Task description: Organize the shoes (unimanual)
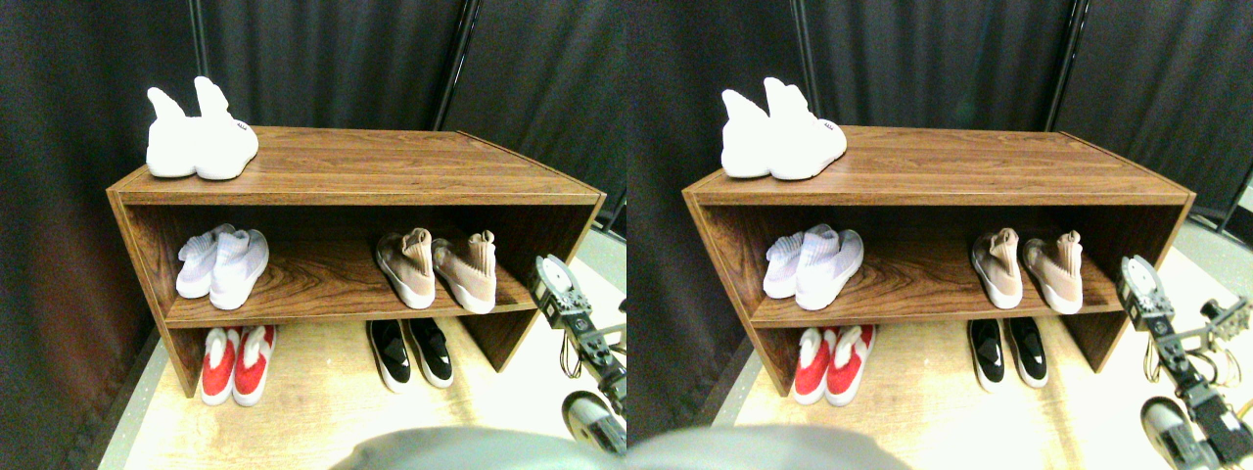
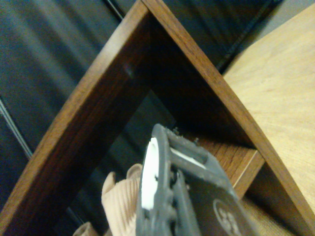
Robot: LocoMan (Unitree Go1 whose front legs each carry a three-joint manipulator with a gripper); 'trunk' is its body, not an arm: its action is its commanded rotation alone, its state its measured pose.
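The beige-tan pair stands on the right part of the rack's middle shelf, with one shoe (image 1: 409, 266) beside the other (image 1: 468, 270), heels toward me. On the floor under that shelf the black pair (image 1: 411, 352) with white soles sits side by side. My right gripper (image 1: 551, 279) hovers just outside the rack's right end at middle-shelf height, a short way right of the beige-tan shoes and touching nothing. In the wrist view a ribbed beige cuff (image 2: 120, 196) shows just beyond the gripper, inside the rack's corner.
The wooden rack (image 1: 343, 166) carries an all-white high-cuff pair (image 1: 199, 137) on top at the left. A pale pair (image 1: 223, 264) sits on the middle shelf's left, a red-and-white pair (image 1: 238, 364) on the floor below. The rack's right side panel (image 2: 206, 73) is close to the gripper. Dark curtains hang behind.
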